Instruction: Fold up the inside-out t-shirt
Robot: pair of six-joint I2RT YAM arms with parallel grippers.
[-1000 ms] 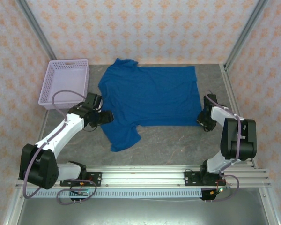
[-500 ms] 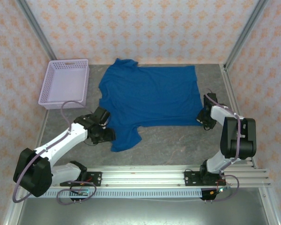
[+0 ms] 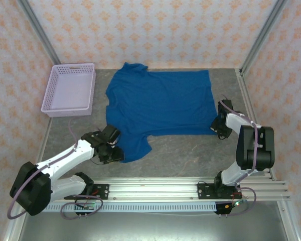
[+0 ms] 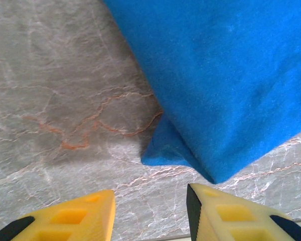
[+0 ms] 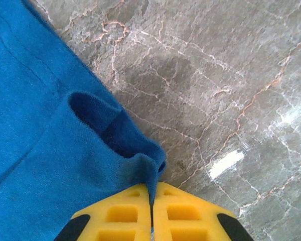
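The inside-out t-shirt [image 3: 160, 103] is plain royal blue and lies spread flat on the grey marble table, collar to the far left, hem to the right. My left gripper [image 3: 116, 154] hovers at the near sleeve's corner. In the left wrist view that corner [image 4: 175, 155] lies just ahead of the left gripper [image 4: 150, 213], whose jaws are open with bare table between them. My right gripper [image 3: 215, 127] sits at the hem's near right corner. The right wrist view shows the right gripper [image 5: 151, 201] shut on a raised pinch of blue hem [image 5: 140, 165].
An empty lavender mesh basket [image 3: 70, 89] stands at the far left of the table. The aluminium rail [image 3: 150, 188] with the arm bases runs along the near edge. Bare marble [image 3: 180, 153] lies between the shirt and the rail.
My left arm has drawn back toward the near edge, down along the sleeve to its corner, and its jaws have narrowed. My right gripper has closed on the hem corner.
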